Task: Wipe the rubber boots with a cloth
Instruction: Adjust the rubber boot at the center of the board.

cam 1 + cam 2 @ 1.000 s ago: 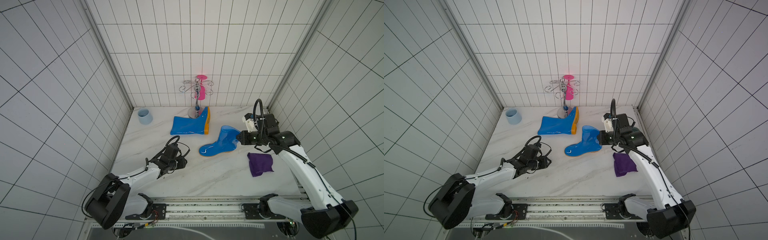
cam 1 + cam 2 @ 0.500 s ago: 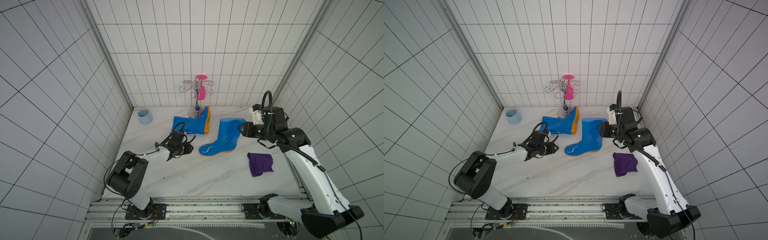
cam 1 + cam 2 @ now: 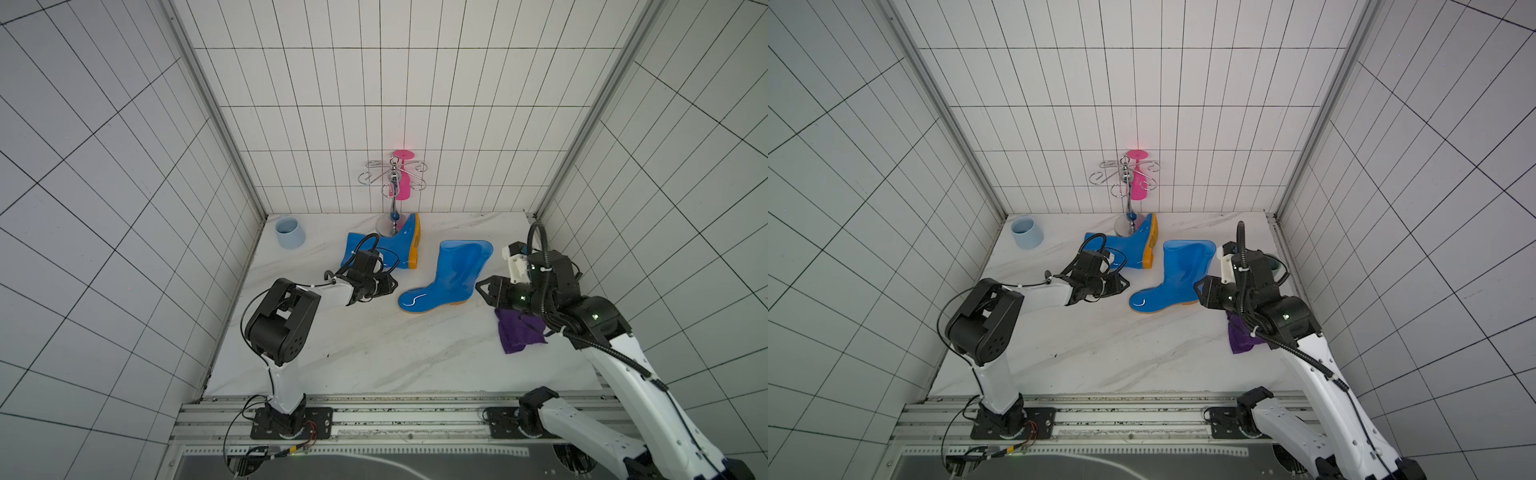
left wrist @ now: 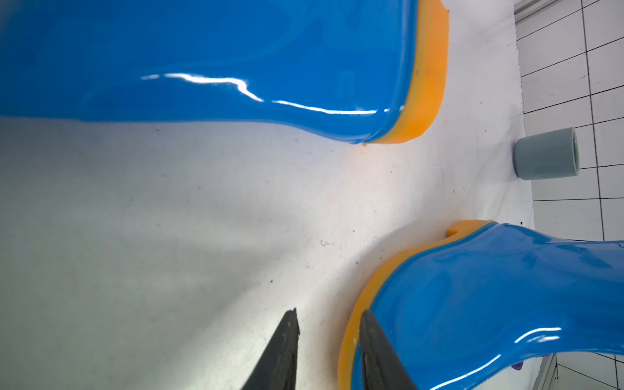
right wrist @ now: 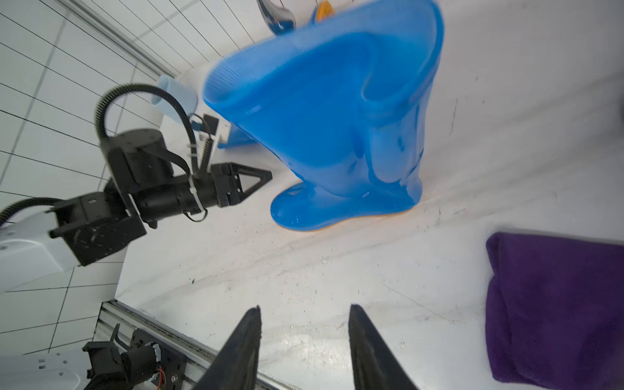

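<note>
Right wrist view showed the right gripper [image 5: 304,307] with its jaws moderately apart and empty over the bare marble table [image 5: 304,263]. The cloth [image 5: 557,304] lay flat just beside it, untouched. In both top views that dark-purple rag sat right of centre, partly hidden under the right wrist.

Judging from this, no wiping had begun and the step in hand was standing a boot up and steadying it. The next move called for the right gripper to move to the near side of the upright boot, leaving the cloth on the table.

The left gripper [image 4: 328,310] held only a narrow gap, gripped nothing, and hovered low beside the toe of the upright boot [image 3: 449,274], well placed to steady it.

That boot stood at centre frame, glossy bright blue on an orange-yellow sole, its toe towards the lower left. The other boot [image 3: 401,239] lay on its side just above it, against the base of a chrome stand [image 3: 392,195].
</note>
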